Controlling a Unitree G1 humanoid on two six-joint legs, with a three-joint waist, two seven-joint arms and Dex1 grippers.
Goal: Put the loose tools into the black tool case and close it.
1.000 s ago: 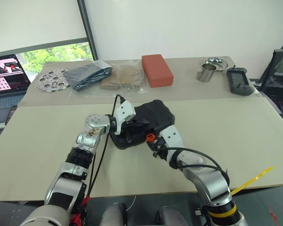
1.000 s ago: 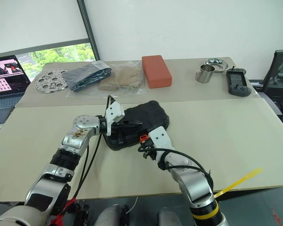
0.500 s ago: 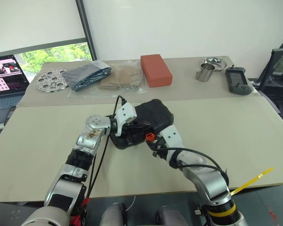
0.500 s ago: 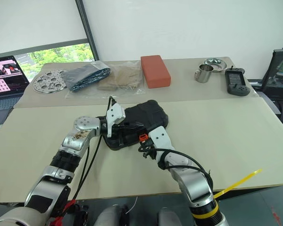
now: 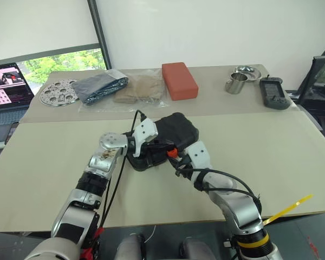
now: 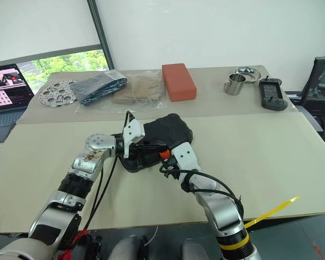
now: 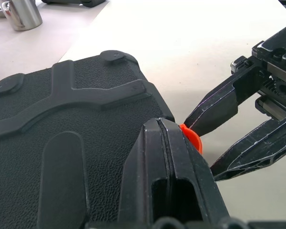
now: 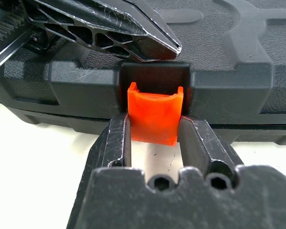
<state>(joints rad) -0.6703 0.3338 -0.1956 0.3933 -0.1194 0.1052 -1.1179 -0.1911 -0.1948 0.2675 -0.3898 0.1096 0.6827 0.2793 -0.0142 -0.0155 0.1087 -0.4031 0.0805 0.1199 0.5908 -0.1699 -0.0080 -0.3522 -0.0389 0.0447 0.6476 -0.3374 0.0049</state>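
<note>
One black tool case (image 5: 170, 135), lid down; right gripper (image 8: 155, 138) jaws clamp orange latch (image 8: 154, 113); left gripper (image 7: 168, 162) jaws together.

A wide beige desk (image 5: 292, 157) carries everything. Near its middle lies the black tool case (image 5: 170, 135), lid down and flat on the surface. Along the far edge, from left to right, sit a round perforated metal disc (image 5: 59, 92), a dark folded bag in clear plastic (image 5: 100, 86), a tan packet (image 5: 143, 89), a brick-red block (image 5: 180, 80), a steel cup (image 5: 236, 83) with a steel bowl (image 5: 248, 71) just behind it, and a dark handheld device (image 5: 274, 93).
</note>
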